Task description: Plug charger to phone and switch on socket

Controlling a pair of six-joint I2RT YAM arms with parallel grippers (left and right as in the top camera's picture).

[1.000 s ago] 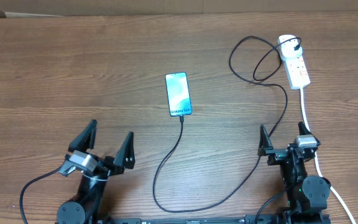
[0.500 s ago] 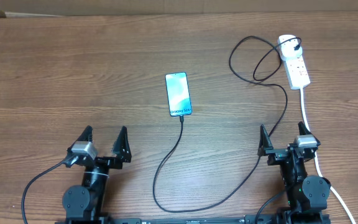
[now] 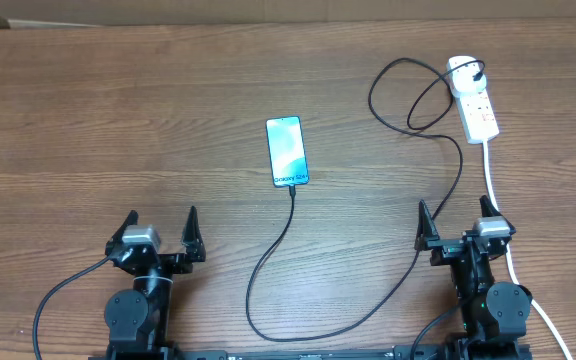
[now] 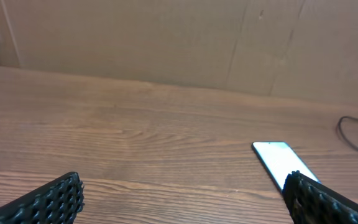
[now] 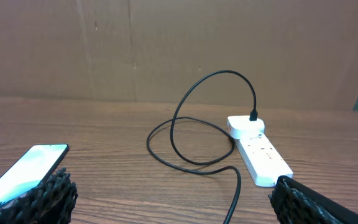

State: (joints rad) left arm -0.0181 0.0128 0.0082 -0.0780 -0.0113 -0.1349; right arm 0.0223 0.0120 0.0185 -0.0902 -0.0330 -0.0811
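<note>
My right claw (image 3: 455, 228) and left claw (image 3: 161, 222) are wide open, empty. The socket (image 3: 475, 100) lies straight ahead of the right claw, long side pointing away. The phone (image 3: 287, 151), left of the socket, looks plugged in.

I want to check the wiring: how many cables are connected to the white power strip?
2 at the power strip: the white charger plugged into its far end, a thick white cord leaving its near end.
</note>
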